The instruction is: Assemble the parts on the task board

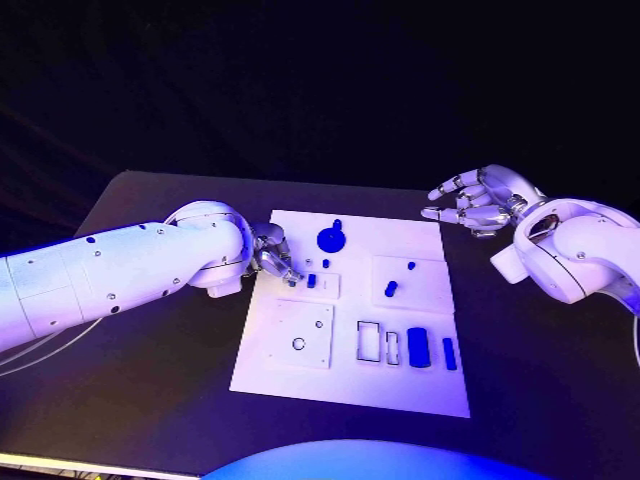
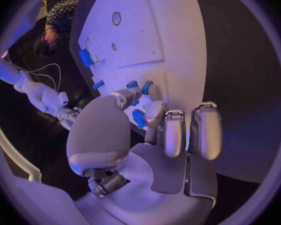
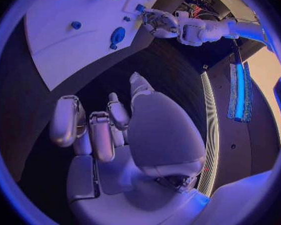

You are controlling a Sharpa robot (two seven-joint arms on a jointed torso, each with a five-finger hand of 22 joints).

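The white task board (image 1: 352, 385) lies in the middle of the black table. On it are a round blue part (image 1: 330, 238), a small blue part (image 1: 312, 281) on a little square plate, another blue part (image 1: 391, 288) and two blue bars (image 1: 418, 346) near the front. My left hand (image 1: 273, 255) is at the board's left edge, and its thumb and a fingertip (image 2: 154, 92) flank the small blue part (image 2: 147, 87); whether they grip it is unclear. My right hand (image 1: 479, 205) hovers beyond the board's far right corner, fingers spread and holding nothing.
A square plate with a hole (image 1: 300, 335) and two rectangular frames (image 1: 368, 341) sit on the board's near half. Bare black table (image 1: 147, 380) surrounds the board on both sides.
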